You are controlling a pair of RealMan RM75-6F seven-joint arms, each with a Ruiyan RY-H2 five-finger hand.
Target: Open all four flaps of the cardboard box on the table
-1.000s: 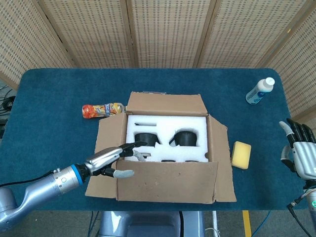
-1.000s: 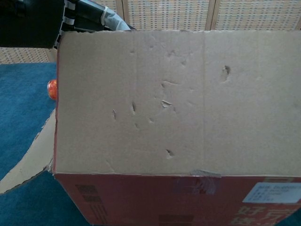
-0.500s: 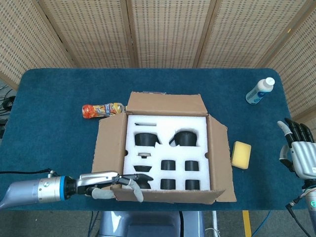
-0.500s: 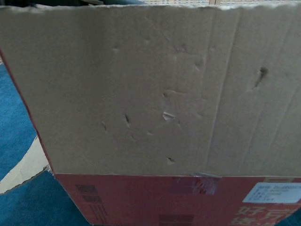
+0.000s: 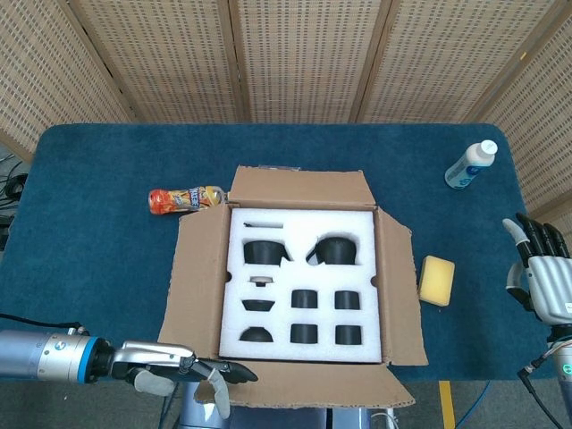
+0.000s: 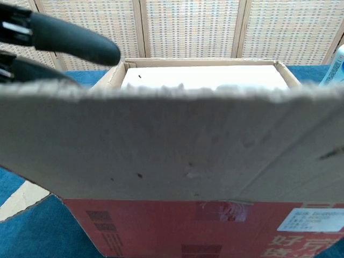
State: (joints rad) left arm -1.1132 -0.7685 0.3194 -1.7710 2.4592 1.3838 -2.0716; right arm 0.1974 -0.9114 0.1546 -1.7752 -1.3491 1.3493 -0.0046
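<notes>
The cardboard box (image 5: 302, 281) stands mid-table with white foam (image 5: 302, 268) and dark inserts showing inside. Its far flap (image 5: 299, 187), left flap (image 5: 197, 268) and right flap (image 5: 402, 295) lie spread outward. The near flap (image 5: 308, 386) is folded out toward me past the table's front edge. My left hand (image 5: 183, 374) hovers over that flap's left end, its fingers stretched. In the chest view the near flap (image 6: 177, 145) spans the middle of the frame, with the left hand's dark fingers (image 6: 70, 43) above its upper left. My right hand (image 5: 541, 268) hovers at the table's right edge, fingers apart, holding nothing.
An orange bottle (image 5: 183, 198) lies beside the box's far left corner. A yellow sponge (image 5: 436, 280) sits right of the box, and a white bottle with a blue label (image 5: 471, 165) stands at the far right. The box's red front wall (image 6: 215, 228) is close to the chest camera.
My left hand has drawn back toward me and pushed the near flap from upright down and outward. The foam inside is now fully exposed. The right hand has stayed put.
</notes>
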